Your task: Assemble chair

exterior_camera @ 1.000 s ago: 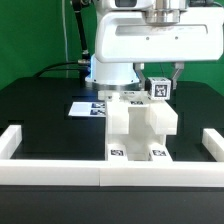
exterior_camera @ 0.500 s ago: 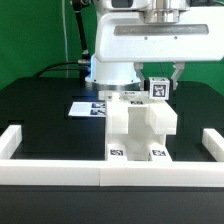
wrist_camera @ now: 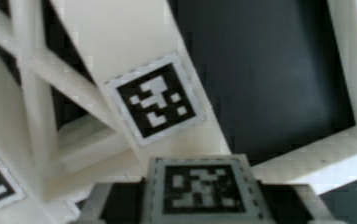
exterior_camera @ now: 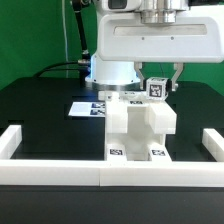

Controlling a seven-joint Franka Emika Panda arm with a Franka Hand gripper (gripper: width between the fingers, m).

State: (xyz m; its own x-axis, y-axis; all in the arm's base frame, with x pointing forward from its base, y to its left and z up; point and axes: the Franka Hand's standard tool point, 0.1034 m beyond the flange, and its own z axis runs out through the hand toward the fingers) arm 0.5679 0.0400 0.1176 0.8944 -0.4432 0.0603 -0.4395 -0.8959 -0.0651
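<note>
The partly built chair, chunky white blocks with tags low on its front, stands mid-table. My gripper hangs just above its top on the exterior view's right, shut on a small white tagged piece. In the wrist view that piece sits between my dark fingers, my gripper closed around it. Below it lie the chair's white slotted parts, one carrying a tag. How the piece meets the chair is hidden.
The marker board lies flat behind the chair toward the exterior view's left. Long white border rails run along the front and both sides. The robot's white base stands at the back on the black tabletop.
</note>
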